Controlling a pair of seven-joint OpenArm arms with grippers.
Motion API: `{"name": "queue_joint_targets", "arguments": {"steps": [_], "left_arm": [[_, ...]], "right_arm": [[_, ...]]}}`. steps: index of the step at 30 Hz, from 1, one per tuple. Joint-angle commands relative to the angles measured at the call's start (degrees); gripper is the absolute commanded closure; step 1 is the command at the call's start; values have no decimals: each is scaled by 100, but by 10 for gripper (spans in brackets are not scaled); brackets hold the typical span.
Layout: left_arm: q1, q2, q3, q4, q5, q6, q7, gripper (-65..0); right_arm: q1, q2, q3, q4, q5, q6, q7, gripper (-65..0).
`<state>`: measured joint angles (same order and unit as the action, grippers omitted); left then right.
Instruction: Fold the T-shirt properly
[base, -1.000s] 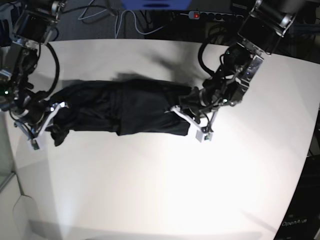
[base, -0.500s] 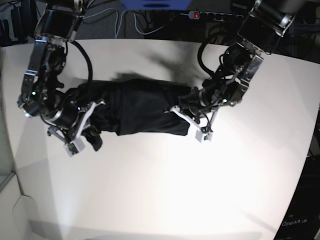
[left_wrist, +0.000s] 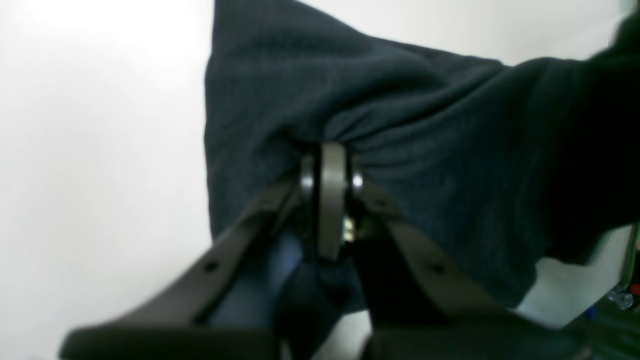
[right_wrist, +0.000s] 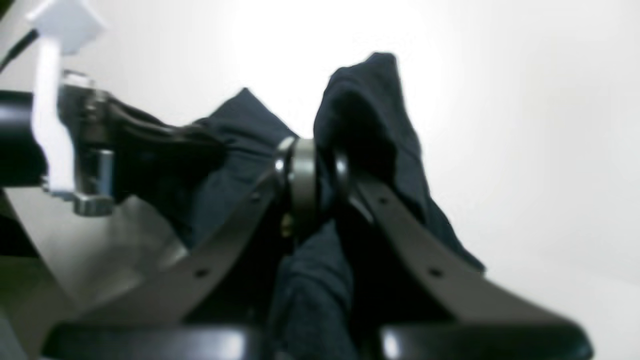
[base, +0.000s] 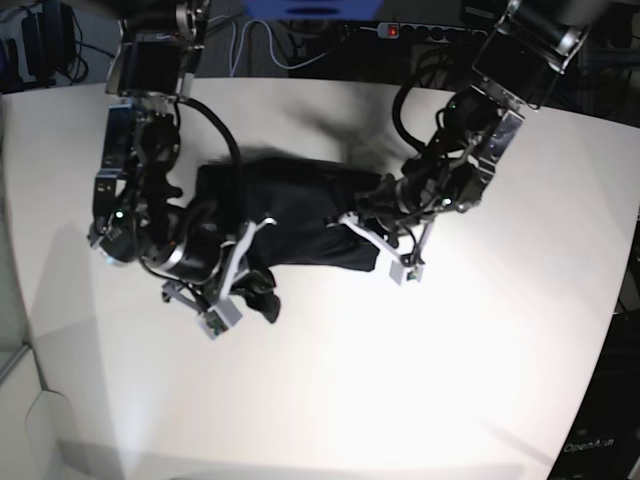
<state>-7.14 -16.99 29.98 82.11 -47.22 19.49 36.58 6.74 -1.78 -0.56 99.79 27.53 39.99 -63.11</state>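
The black T-shirt (base: 300, 215) lies bunched in a short band across the middle of the white table (base: 400, 380). On the left of the base view, my right gripper (base: 252, 285) is held high at the shirt's left end, shut on a clump of its fabric. The right wrist view shows its jaws (right_wrist: 310, 165) pinched on dark cloth (right_wrist: 370, 110) that stands up behind them. My left gripper (base: 375, 235) is at the shirt's right end, shut on the fabric. In the left wrist view its jaws (left_wrist: 330, 165) gather the cloth (left_wrist: 400, 115) into creases.
A power strip (base: 420, 32) and cables (base: 250, 45) lie beyond the table's far edge. Dark equipment (base: 610, 430) stands past the right edge. A white bracket with metal parts (right_wrist: 55, 125) shows at the left of the right wrist view.
My right arm has swung from the table's left side toward the middle, carrying the shirt's left end over the rest, so the band is shorter. The left arm has not moved.
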Motion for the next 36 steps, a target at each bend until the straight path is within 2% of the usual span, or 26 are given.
{"name": "queue_joint_targets", "arguments": {"steps": [1, 7, 14, 22, 24, 28, 34, 36], "left_arm": [[41, -54, 13, -39, 120, 201, 259, -11], [41, -72, 5, 128, 111, 201, 259, -11], [-3, -72, -4, 884, 111, 201, 250, -11], [261, -116, -857, 1833, 111, 201, 268, -11], [489, -204, -1165, 2009, 120, 201, 496, -11], [832, -213, -1806, 1860, 173, 183, 1059, -11], [885, -204, -1930, 1280, 164, 166, 1085, -11], [885, -72, -1921, 1183, 173, 166, 1103, -11]], "right_arm": [[104, -64, 7, 48, 109, 1, 109, -6], [60, -143, 7, 65, 109, 1, 118, -6], [51, -99, -1, 39, 109, 1, 118, -6], [60, -11, -1, 39, 109, 1, 118, -7], [60, -11, -10, 39, 109, 1, 118, -7], [60, -37, -45, 39, 109, 1, 109, -7], [51, -55, -441, 83, 109, 1, 109, -4], [51, -72, -617, 83, 109, 1, 109, -3]]}}
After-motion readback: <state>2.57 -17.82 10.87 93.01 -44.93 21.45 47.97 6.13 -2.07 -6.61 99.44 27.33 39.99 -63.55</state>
